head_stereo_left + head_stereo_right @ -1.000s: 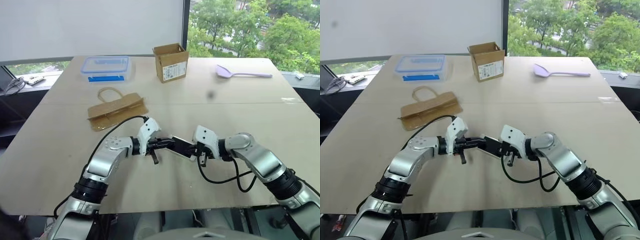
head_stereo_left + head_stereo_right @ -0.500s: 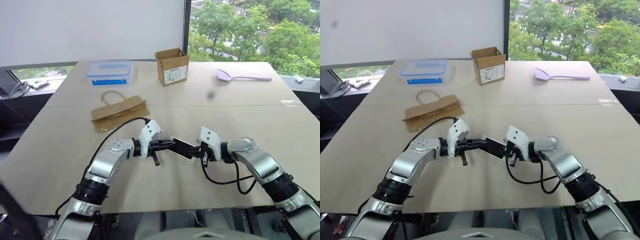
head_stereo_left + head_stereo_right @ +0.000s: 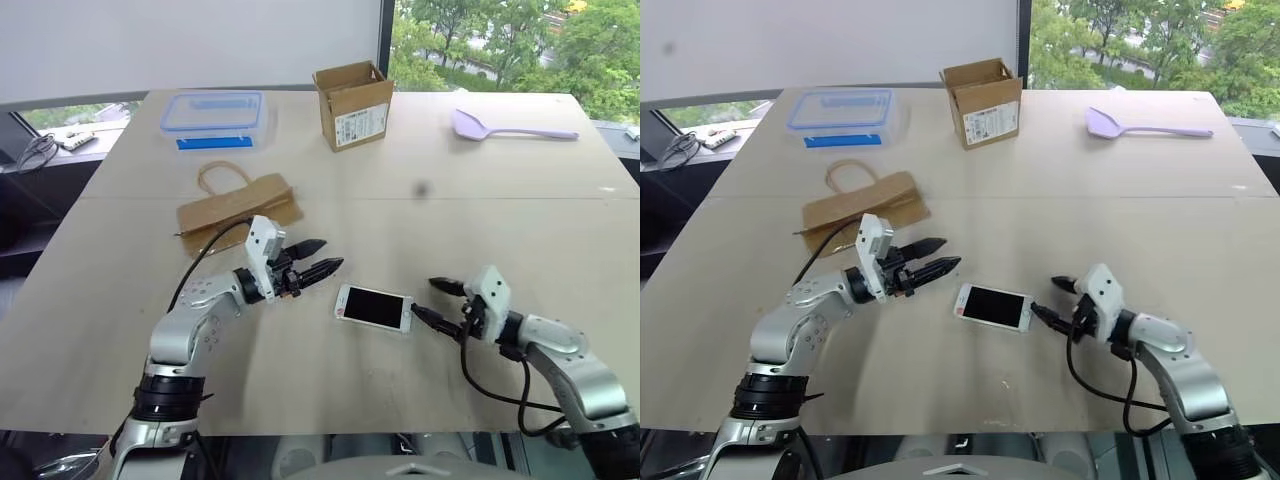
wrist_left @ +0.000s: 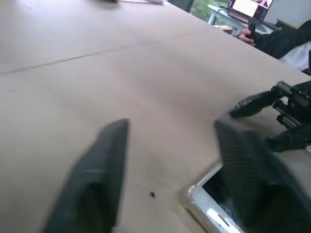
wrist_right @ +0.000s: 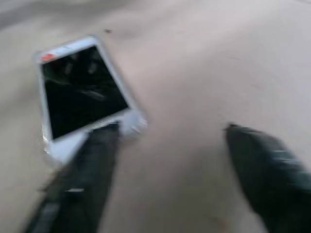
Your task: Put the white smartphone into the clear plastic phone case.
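Note:
The white smartphone [image 3: 373,307] lies flat on the table, screen up, between my two grippers. A glossy see-through rim shows at its corner [image 5: 136,120]; it looks like the clear plastic phone case around the phone, though I cannot tell for sure. My left gripper [image 3: 328,254] hovers open a little to the phone's left and above the table, pointing toward it. On the phone's right side, my right gripper [image 3: 426,297] is open, its lower fingertip close to the phone's end. Neither gripper holds anything.
A brown paper bag [image 3: 238,208] lies behind the left gripper. Farther back stand a clear food box with a blue rim [image 3: 215,115] and an open cardboard box [image 3: 352,105]. A purple spatula [image 3: 510,128] lies at the far right.
Both grippers were shut, pressing on the phone's ends as it lay on the table. Now both are open and drawn apart, the right one farther, and the phone still lies on the table.

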Available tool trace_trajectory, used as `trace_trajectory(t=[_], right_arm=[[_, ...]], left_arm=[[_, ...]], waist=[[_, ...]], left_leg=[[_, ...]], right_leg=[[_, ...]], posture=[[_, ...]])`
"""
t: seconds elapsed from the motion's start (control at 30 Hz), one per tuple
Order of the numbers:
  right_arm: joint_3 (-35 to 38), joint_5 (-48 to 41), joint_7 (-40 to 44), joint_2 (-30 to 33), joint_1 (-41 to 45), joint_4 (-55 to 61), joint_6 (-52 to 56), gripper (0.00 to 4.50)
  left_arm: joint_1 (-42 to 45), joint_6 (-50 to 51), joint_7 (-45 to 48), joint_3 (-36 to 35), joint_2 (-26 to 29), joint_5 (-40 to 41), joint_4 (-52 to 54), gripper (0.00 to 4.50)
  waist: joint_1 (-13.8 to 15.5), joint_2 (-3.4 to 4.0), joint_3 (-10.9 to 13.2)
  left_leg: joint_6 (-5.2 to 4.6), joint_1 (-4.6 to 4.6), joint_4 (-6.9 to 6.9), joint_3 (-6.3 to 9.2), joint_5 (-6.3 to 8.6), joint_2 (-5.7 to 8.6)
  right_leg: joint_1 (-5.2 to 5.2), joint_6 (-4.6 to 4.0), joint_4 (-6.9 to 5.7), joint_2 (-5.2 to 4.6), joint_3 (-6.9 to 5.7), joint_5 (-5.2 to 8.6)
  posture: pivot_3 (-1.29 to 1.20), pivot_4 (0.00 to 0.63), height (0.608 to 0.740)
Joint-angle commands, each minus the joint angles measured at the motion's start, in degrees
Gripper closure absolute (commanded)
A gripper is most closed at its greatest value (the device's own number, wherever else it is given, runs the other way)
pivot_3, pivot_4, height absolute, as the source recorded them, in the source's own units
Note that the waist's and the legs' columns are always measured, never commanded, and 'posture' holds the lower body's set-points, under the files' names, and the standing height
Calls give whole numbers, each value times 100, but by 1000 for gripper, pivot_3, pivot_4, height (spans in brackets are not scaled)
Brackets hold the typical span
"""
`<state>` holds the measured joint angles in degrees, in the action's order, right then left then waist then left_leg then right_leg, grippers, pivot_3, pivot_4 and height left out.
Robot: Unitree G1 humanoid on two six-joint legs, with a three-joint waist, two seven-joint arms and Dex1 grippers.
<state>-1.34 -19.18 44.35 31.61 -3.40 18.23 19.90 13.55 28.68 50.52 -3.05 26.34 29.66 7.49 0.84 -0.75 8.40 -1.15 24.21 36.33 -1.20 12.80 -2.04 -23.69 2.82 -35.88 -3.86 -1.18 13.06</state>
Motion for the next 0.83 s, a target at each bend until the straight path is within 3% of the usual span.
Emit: trace_trajectory(t=[0.03, 0.3, 0.5, 0.67, 0.83], right_arm=[[684, -236, 11, 375, -195, 589, 74, 0], [1836, -908, 936, 1352, -1221, 1191, 205, 0], [2438, -890, 1225, 1442, -2000, 1318, -118, 0], [2776, -887, 1045, 1272, -2196, 1194, -231, 0], [2796, -876, 1053, 1236, -2111, 1022, -290, 0]], left_arm=[[86, 193, -73, -370, 158, 340, 280, 45], [-676, 528, 488, -644, 978, 843, 1148, 45], [-1561, 631, 544, -949, 1490, 959, 1706, 45], [-2499, 506, 531, -1198, 1563, 965, 2211, 45], [-2569, 470, 148, -1103, 1350, 931, 2337, 45]], waist=[[-1, -9, 36], [-7, -25, 66], [0, -28, 75], [-4, -34, 79], [12, -31, 82]], left_leg=[[0, 3, 1, -2, 0, -3], [0, 0, 6, -4, 0, -13], [1, -1, 8, -2, 0, -17], [1, -13, 12, -4, 1, -20], [1, -25, 16, -1, 1, -22]], right_leg=[[-1, -7, 0, 6, -1, 5], [1, 0, -2, 15, -7, 18], [0, 1, -3, 15, -7, 20], [2, 3, -3, 10, 22, 20], [4, -1, -5, 10, 25, 18]], posture=[[0, 150, 740], [0, 150, 740], [0, 150, 740], [0, 150, 740], [0, 150, 740]])
